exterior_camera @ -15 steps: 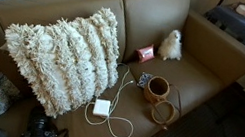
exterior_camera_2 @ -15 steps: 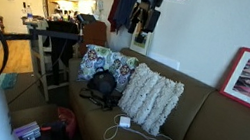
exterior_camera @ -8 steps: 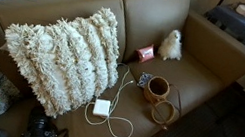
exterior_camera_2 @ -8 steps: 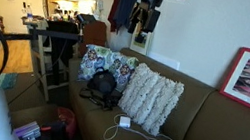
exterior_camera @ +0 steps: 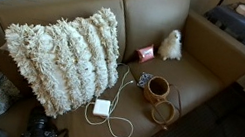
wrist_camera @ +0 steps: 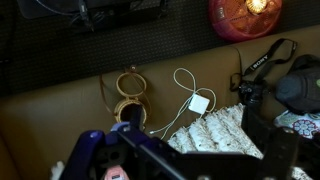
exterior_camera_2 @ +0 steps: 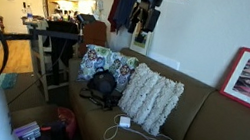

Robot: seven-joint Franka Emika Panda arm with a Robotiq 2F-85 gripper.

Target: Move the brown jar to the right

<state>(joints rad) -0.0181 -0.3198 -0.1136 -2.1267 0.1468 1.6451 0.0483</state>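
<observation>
Counting on the couch seat: one brown jar with its tan ring lid attached, one white charger with cable, one red box, one plush toy, one shaggy pillow. Tool hangs high above the couch, well apart from the brown jar, jaws wide, gripping nothing. Lid lies near the seat's front edge; bare cushion runs from jar to armrest.
</observation>
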